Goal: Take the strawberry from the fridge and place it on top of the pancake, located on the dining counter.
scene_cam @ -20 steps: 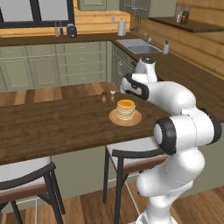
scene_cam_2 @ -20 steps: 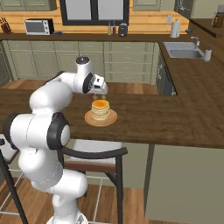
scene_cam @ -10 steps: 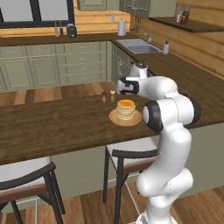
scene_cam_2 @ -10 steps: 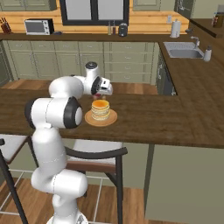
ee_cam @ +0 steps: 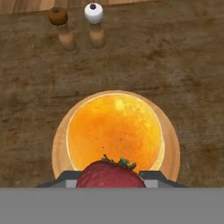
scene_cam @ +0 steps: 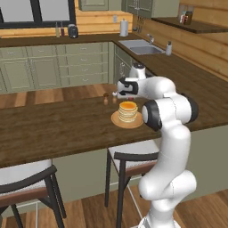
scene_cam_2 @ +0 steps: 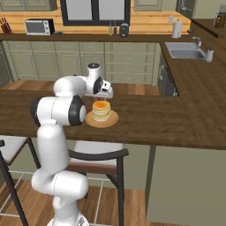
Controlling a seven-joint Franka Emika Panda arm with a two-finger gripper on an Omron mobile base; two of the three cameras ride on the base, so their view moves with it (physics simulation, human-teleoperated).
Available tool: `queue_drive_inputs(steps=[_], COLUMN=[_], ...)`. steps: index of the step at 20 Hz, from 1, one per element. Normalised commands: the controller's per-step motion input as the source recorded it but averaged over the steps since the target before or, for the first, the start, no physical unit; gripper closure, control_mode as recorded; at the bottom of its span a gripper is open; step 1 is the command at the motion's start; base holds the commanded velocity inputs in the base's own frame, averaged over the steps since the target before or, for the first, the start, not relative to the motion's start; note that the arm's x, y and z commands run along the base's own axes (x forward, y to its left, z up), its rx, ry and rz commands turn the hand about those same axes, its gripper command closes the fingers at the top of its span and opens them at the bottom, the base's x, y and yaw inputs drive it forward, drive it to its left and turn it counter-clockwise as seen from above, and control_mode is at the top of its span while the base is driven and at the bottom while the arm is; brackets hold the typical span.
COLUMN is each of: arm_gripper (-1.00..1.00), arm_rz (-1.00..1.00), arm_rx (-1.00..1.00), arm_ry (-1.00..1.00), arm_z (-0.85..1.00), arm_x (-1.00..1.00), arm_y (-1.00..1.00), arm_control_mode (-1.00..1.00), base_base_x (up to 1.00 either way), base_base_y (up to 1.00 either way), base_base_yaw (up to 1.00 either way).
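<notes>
Clamped between the gripper's fingers, the strawberry hangs over the six o'clock edge of the pancake, apparently lined up for release. Two shakers stand at eleven o'clock on the dining counter.

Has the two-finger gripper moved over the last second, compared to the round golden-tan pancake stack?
Yes. The gripper has swung in from beside the round golden-tan pancake stack to hang above its near edge, holding the red strawberry.

claw just above pancake | pancake on plate | dining counter
</notes>
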Motion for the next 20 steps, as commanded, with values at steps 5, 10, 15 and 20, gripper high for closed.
queue_drive_inputs(steps=[5,10,15,20], arm_gripper=[1.0,1.0,1.0,1.0], arm_rz=[0.0,0.0,0.0,0.0], arm_rx=[0.0,0.0,-0.01,0.0], arm_ry=[0.06,0.0,0.0,0.0], arm_z=[-0.3,-0.21,-0.13,-0.14], arm_x=[0.0,0.11,0.26,0.07], arm_y=[-0.14,-0.05,0.13,0.04], arm_control_mode=[-1.0,-1.0,-1.0,-1.0], base_base_x=[0.0,0.0,0.0,0.0], base_base_y=[0.0,0.0,0.0,0.0], base_base_yaw=[0.0,0.0,0.0,0.0])
